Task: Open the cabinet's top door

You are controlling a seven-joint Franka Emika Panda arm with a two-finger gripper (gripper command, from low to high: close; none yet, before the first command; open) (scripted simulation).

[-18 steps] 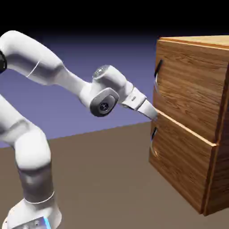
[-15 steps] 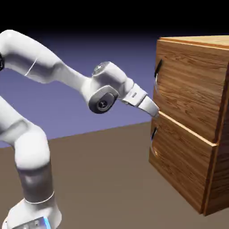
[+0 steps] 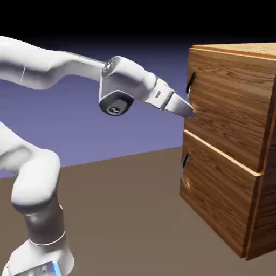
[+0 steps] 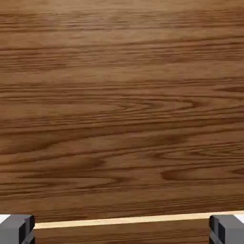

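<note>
The cabinet [image 3: 253, 215] of brown wood grain stands at the exterior view's right. Its top door [image 3: 229, 102] is flush with the front, with a short dark handle [image 3: 190, 83] near its left edge. My gripper [image 3: 188, 111] points at that door's left edge, a little below the handle and above the seam to the lower panel. The hand view is filled by the door's wood [image 4: 122, 109], with a pale seam line [image 4: 124, 220] low down. The gripper [image 4: 122, 231] is open there; its grey fingertips [image 4: 16, 229] stand wide apart with nothing between them.
The lower panel [image 3: 218, 199] has its own dark handle [image 3: 185, 160] at its left edge. The brown table [image 3: 124, 215] stretches between the robot's base [image 3: 38, 259] and the cabinet.
The hand has risen from the seam between the two panels to the top door's lower left part, just under its handle. The jaws stay wide.
</note>
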